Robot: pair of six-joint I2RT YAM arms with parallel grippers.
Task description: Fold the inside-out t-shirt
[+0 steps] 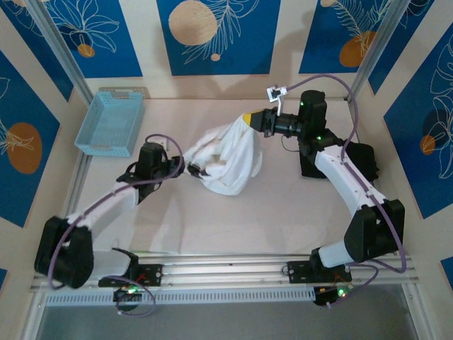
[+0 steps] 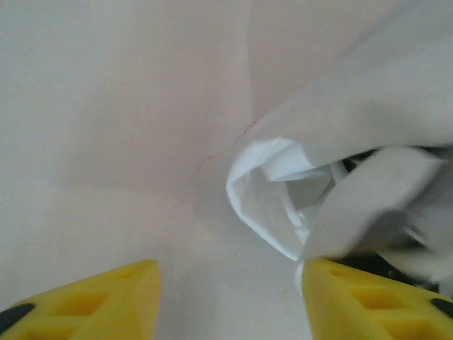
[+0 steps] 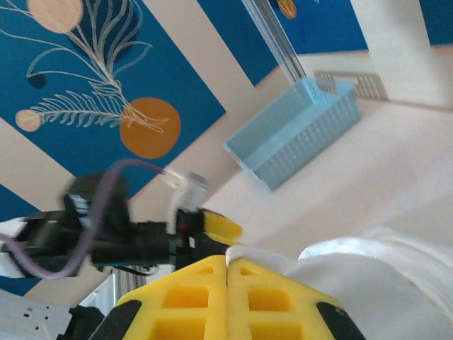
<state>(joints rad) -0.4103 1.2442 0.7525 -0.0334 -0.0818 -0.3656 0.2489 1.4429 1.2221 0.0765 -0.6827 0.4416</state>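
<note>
I find the table carrying the inside-out t-shirt, bunched at its middle and rising to a peak at the far right. The blue basket sits at the far left corner, well apart from the shirt. The right gripper has its fingers pressed together on that peak, pinching the cloth. The left gripper is at the shirt's left edge with its jaws spread. A fold of cloth lies just beside its right finger, and nothing lies between the fingers. I cannot make out any neck tag. The pinch point itself is hidden, and the cloth in the left wrist view is blurred.
</note>
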